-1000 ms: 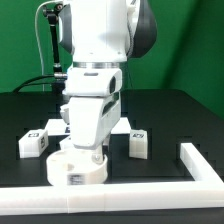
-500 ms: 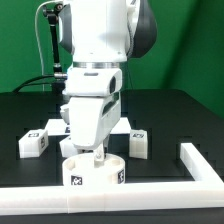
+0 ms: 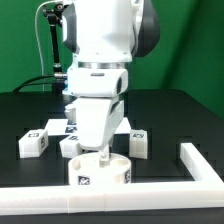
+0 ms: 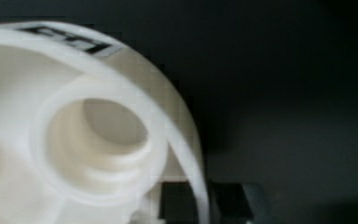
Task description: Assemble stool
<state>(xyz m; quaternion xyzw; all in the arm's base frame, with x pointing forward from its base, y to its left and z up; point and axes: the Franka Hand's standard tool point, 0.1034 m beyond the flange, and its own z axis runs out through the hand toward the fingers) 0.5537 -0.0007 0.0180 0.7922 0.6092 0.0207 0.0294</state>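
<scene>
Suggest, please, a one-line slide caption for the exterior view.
Closed gripper down at the round seat, near the white border wall; loose legs lie behind on the black table.

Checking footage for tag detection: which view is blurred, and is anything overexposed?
Wrist view: the thick round white plastic seat disc looms close, soft and out of focus, its tag smeared. Exterior view: sharper, tags discernible, white robot arm bright, shading partly washed out.

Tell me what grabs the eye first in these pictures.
The big white arm fills the middle of the exterior view, its end effector shut on the round seat just behind the front border wall. Farther back, one block leg sits toward that view's left, another toward its right.
</scene>
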